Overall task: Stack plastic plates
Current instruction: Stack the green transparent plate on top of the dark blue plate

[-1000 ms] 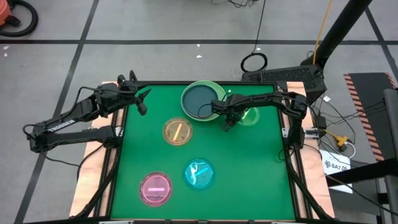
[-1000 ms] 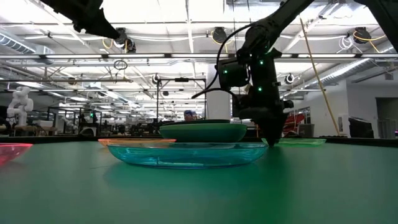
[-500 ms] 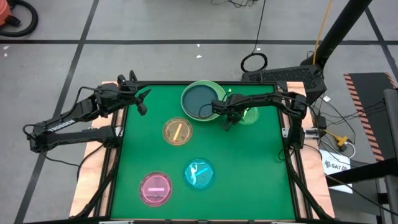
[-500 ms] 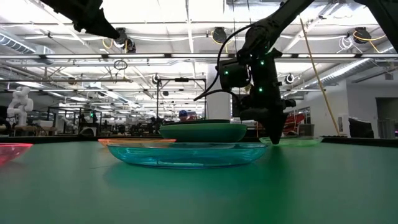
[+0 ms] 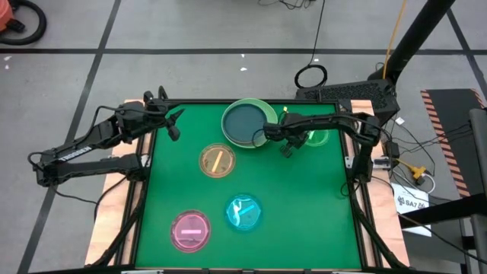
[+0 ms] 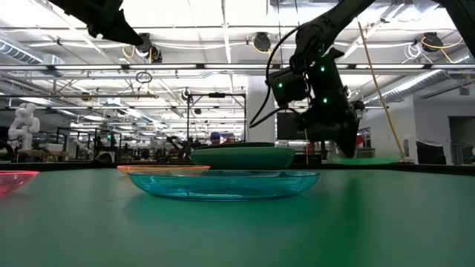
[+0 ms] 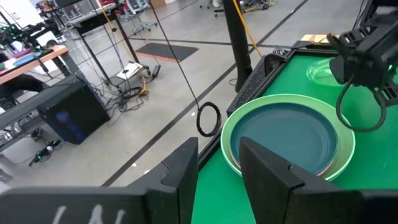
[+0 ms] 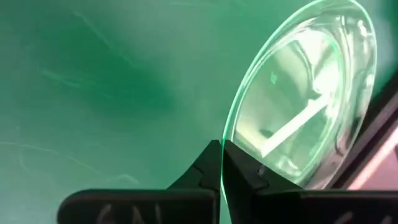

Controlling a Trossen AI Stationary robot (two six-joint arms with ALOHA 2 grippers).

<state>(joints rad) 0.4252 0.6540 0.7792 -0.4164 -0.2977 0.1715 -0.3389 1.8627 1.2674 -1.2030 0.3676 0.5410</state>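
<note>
Rim pinch on the small green plate (image 8: 305, 106) – right gripper (image 8: 222, 163) clamps its edge, lifted beside the teal-on-light-green stack (image 5: 247, 122). Looks thin, light, slick – it could swivel. Left gripper (image 7: 219, 163) waits spread at the table's (image 5: 319, 198) corner.

Small translucent green plastic plate (image 8: 305, 106): clear, glossy. Large opaque light-green plastic plate (image 7: 287, 138): smooth, satin sheen. Green table mat (image 5: 304, 198): matt. Wooden table edge (image 5: 114, 205): bare.
</note>
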